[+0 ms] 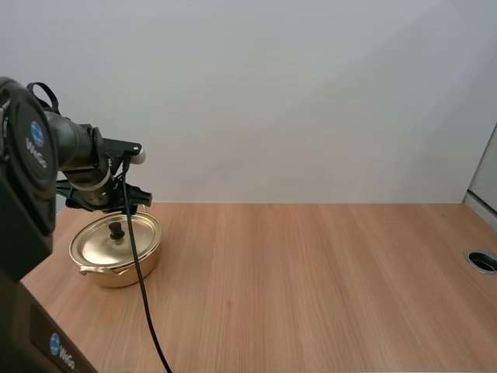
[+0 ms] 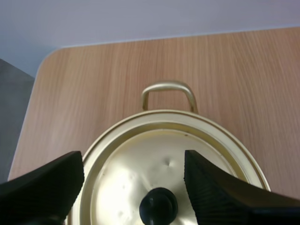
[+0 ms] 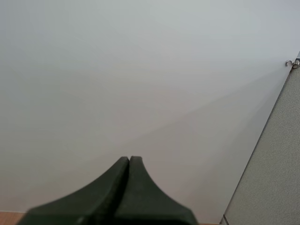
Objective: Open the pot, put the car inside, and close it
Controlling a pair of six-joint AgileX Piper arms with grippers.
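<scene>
- Black ribbed fingers [image 2: 213, 192] of the left jaws loom closest in the left wrist view. They stand wide apart with nothing pinched between them, and their roots are cut off by the frame.
- Between them, touching neither, sits the round black knob [image 2: 158, 207] of a shiny gold-coloured metal lid [image 2: 159, 159]. The knob's near side is cut off.
- That lid lies flat and closed on a round gold-coloured metal pot [image 1: 116, 255], so the pot's inside is hidden.
- One curved loop handle [image 2: 168, 93] juts from the pot's rim on the side away from the jaws, over the light wooden bench [image 1: 311, 287].
- From the high view the pot stands near the bench's far left corner. It is well apart from a round grey-rimmed hole [image 1: 483, 261] at the bench's right edge, which is partly cut off.
- The black left arm [image 1: 78, 155] bends down from the left, and its wrist hangs over the pot's far rim and hides it. The fingertips are hard to make out there against the dark wrist.
- The right jaws are closed on nothing: they lie together as one dark wedge facing a plain pale wall. Where they hang over the bench I cannot tell.
</scene>
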